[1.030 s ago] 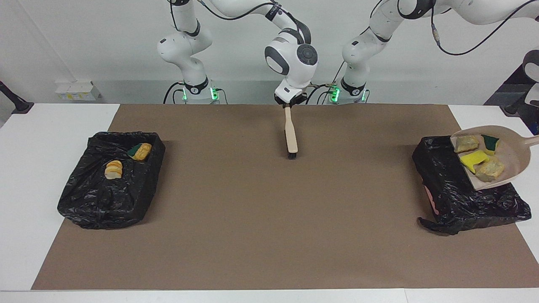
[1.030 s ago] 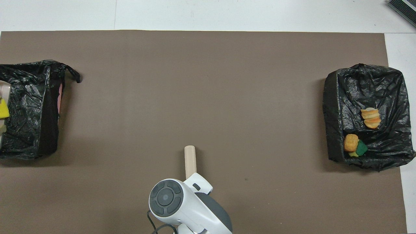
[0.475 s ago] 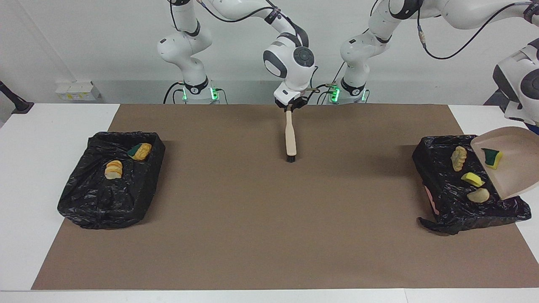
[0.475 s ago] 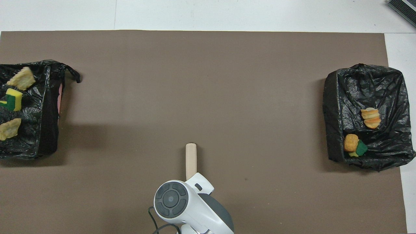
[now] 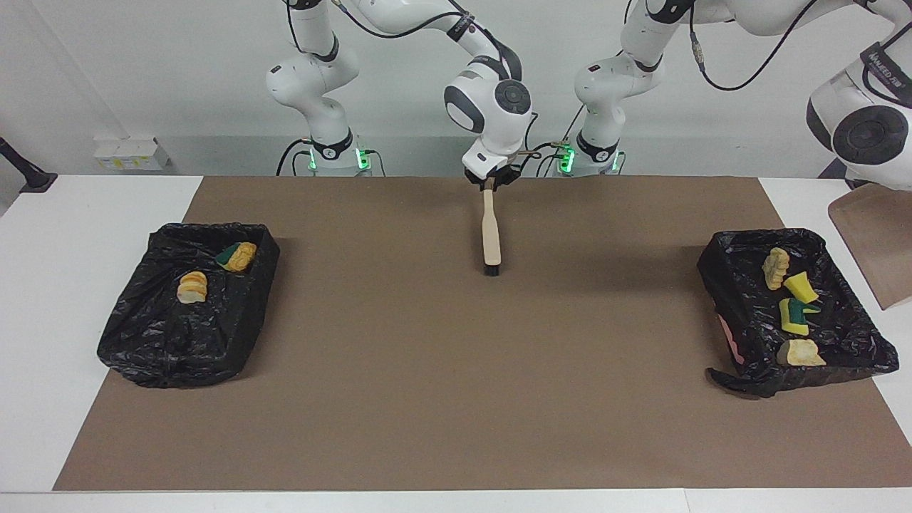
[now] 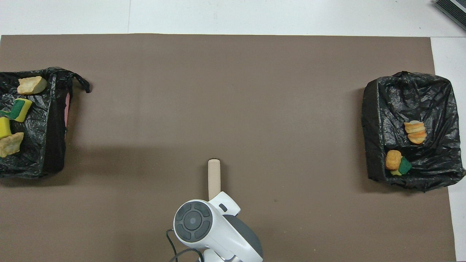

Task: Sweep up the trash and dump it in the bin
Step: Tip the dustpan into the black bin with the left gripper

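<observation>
All the trash (image 5: 794,315) already lies in the two bins, four scraps in the bin (image 5: 727,285) just below the empty tilted dustpan (image 5: 880,242), evidently gripped by the unseen left gripper's jaws, while the right gripper (image 5: 489,179) clamps the brush (image 5: 491,235), which points away from the robots.

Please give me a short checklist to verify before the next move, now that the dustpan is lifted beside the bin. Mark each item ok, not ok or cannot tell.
1. Dustpan empty: ok, no scrap shows on it.
2. Four scraps inside the bin at the left arm's end: ok.
3. Brown mat free of loose trash: ok.
4. Brush in the right gripper, bristles down at the mat: ok; whether the bristles touch it, cannot tell.
5. Left gripper's hold on the dustpan: cannot tell, it is out of view.
6. Bin at the right arm's end holds its scraps: ok.
</observation>
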